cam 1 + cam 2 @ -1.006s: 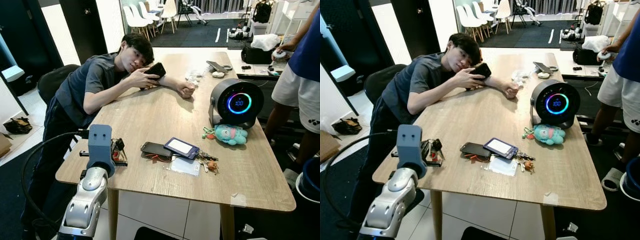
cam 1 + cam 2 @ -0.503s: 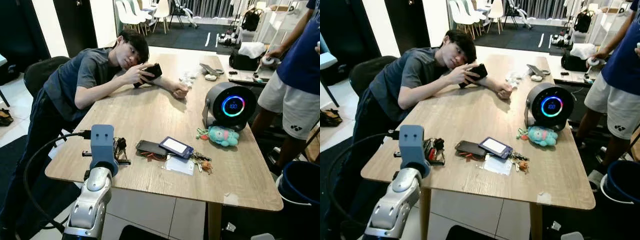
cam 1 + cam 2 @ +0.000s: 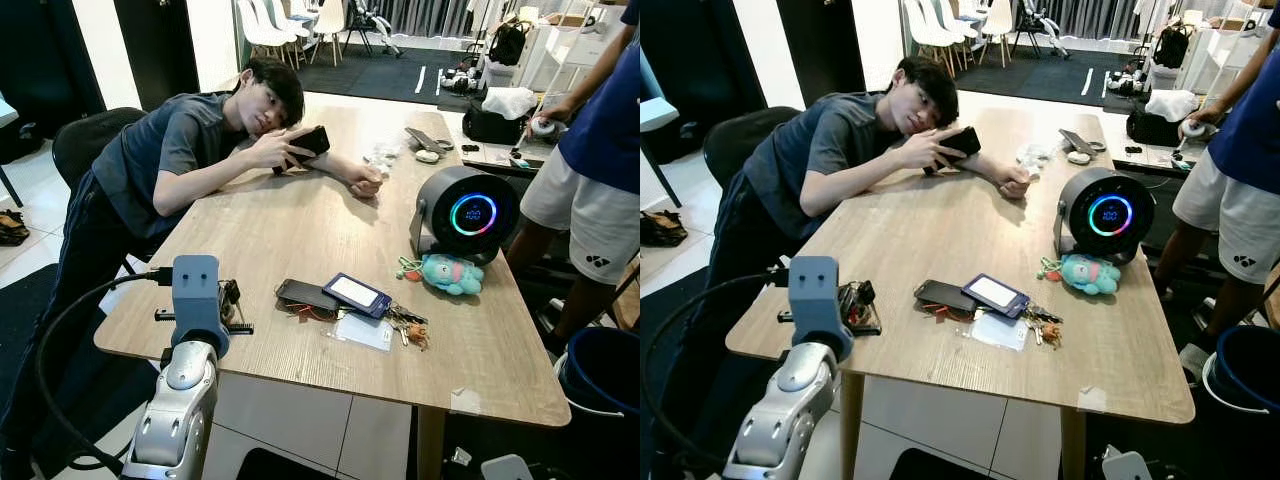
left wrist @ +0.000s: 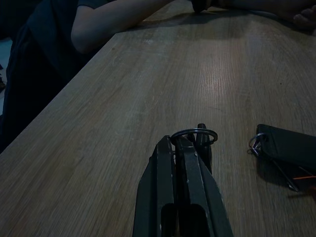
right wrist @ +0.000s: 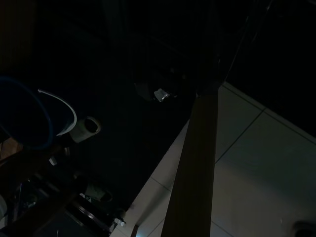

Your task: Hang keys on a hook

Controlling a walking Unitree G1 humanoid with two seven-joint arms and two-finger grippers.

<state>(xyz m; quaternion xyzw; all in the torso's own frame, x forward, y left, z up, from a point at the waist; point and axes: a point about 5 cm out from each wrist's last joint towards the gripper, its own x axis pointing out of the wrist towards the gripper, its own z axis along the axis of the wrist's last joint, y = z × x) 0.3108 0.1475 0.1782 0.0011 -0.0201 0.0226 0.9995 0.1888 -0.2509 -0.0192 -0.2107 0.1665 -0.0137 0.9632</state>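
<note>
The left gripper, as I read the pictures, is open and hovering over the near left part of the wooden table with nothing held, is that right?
Not quite. The left gripper is over the near left part of the wooden table, but its fingers are shut on a key ring, as the left wrist view shows.

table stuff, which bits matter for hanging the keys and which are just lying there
For the job:
- key ring, pinched in the left gripper over the table

Lying about:
- black case
- blue card case
- second key bunch
- teal plush
- round speaker
- clear sleeve

No hook can be seen.
</note>
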